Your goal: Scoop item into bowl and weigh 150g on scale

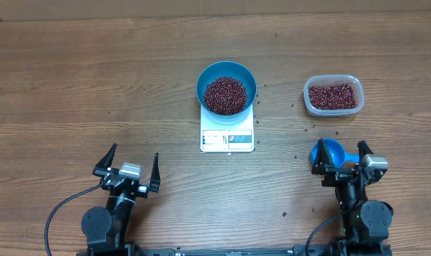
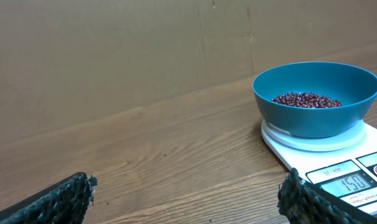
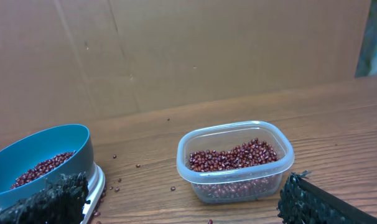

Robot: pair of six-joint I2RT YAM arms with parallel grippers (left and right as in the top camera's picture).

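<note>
Cardboard wall behind, wood counter (image 1: 73, 85) in front. I see the blue bowl (image 1: 203, 77) centred on the white scale (image 1: 227, 140), beans (image 1: 225, 95) heaped in its bottom. More of them sit in the clear tub (image 3: 226, 129) to the right, well apart. On the scale the display (image 2: 353, 182) looks to read the target, digits small, so I judge the weighing about done. My left pincer (image 1: 130, 162) is wide open and empty, well above the near counter. My right pincer (image 3: 185, 202) is also wide open; the blue scoop (image 1: 326, 151) lies on the counter well below its tips, not gripped as far as I can tell. Handling: beans are loose, light and roll easily, with stray beans (image 3: 173, 188) on the counter. Any trim goes via the scoop handle, level and slow. Bowl walls look smooth and slippery; I'd pinch the rim, not the sides.
</note>
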